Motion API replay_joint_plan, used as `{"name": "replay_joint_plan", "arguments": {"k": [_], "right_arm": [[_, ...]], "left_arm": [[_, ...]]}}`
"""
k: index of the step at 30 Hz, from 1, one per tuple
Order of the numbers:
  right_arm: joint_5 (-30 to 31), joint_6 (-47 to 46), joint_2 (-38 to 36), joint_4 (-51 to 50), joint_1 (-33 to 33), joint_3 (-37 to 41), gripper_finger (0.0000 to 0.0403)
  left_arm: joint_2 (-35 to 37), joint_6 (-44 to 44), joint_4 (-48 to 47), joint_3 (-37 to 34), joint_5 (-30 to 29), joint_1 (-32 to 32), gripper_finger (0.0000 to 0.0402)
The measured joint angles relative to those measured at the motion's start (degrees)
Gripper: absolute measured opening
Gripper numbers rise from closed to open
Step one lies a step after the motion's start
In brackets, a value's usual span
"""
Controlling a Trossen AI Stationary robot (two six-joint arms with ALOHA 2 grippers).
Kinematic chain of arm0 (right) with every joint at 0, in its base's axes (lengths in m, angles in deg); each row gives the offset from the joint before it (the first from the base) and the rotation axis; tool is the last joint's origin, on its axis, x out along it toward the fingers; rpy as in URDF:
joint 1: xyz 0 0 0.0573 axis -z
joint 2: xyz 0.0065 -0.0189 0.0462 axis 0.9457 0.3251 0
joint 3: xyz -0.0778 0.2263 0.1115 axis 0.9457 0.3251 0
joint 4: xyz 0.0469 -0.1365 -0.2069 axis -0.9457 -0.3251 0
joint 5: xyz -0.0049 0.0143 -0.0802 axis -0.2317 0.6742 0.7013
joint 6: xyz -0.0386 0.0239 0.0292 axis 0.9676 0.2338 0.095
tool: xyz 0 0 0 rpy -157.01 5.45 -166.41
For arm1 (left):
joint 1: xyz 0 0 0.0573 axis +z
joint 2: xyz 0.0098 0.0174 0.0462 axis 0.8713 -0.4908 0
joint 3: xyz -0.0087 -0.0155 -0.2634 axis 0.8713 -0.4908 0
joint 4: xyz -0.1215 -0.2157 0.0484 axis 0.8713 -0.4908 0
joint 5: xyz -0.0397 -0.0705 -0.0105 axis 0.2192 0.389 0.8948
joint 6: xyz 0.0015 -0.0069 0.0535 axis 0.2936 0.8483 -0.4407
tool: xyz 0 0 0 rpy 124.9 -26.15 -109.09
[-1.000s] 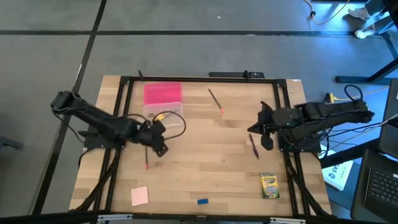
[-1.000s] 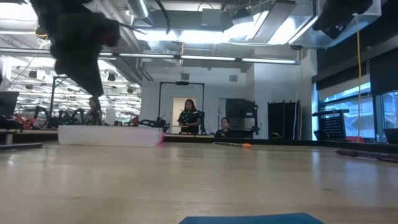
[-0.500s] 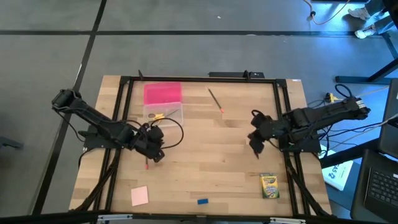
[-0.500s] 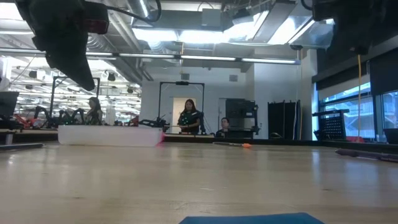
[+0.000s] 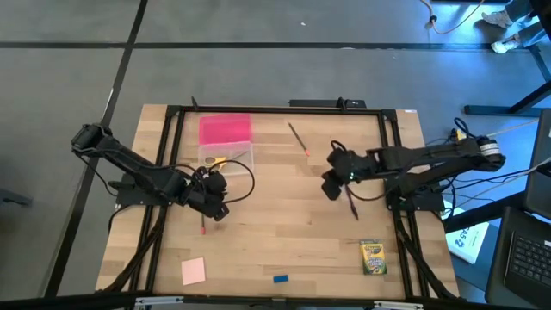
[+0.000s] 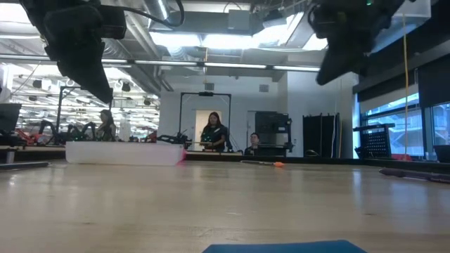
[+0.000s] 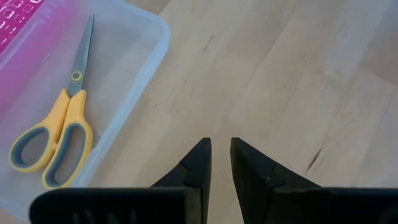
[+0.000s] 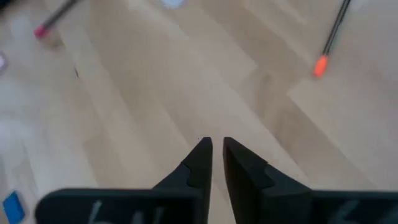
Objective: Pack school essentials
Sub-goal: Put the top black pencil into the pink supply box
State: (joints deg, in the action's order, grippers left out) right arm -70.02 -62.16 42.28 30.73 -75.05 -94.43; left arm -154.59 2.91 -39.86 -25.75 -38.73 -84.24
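Observation:
My left gripper (image 5: 215, 205) hovers slightly open and empty over bare wood just near of the clear box (image 5: 231, 156); the left wrist view shows its fingers (image 7: 219, 152) beside the box wall. The yellow-handled scissors (image 7: 57, 134) lie flat in that box. My right gripper (image 5: 330, 186), slightly open and empty (image 8: 214, 149), hangs above the table's middle, left of the dark red pen (image 5: 351, 203). An orange-tipped pencil (image 5: 298, 138) lies farther off, and a red-tipped pencil (image 5: 203, 226) lies near the left gripper. The crayon box (image 5: 372, 257), pink notepad (image 5: 193, 270) and blue eraser (image 5: 281, 278) lie flat along the near edge.
The pink lid (image 5: 225, 129) lies flat at the box's far side. A black frame (image 5: 275, 109) runs round the tabletop. Bare wood spreads between the two grippers. In the low view, people stand in the room behind the table.
My right gripper has swung from the table's right side toward the left, out over the middle, passing the dark red pen, and it has begun to open. The things on the table have not moved.

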Motion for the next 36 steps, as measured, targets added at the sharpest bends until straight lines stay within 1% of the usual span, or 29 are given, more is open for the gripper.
{"name": "replay_joint_plan", "arguments": {"k": [6,9,12,18,28,36], "right_arm": [[0.1,7.2,1.0,5.5,3.8,0.0,0.0090],[0.1,7.3,1.0,6.1,5.4,0.0,0.0115],[0.3,6.0,1.7,6.1,7.1,0.0,0.0130],[0.2,6.1,7.9,6.8,10.0,0.0,0.0130],[0.0,9.2,21.3,18.8,15.0,0.0,0.0125],[0.2,13.0,27.8,22.2,18.6,0.0,0.0125]], "left_arm": [[0.0,0.0,0.0,0.0,0.0,0.0,0.0054],[0.0,0.0,0.0,0.0,0.0,0.0,0.0054],[0.0,0.0,0.0,0.0,0.0,0.0,0.0054],[0.0,0.0,0.0,0.0,0.0,0.0,0.0054],[0.0,0.0,0.1,0.0,0.0,0.0,0.0054],[0.0,0.0,0.2,0.0,0.0,0.0,0.0054]]}}
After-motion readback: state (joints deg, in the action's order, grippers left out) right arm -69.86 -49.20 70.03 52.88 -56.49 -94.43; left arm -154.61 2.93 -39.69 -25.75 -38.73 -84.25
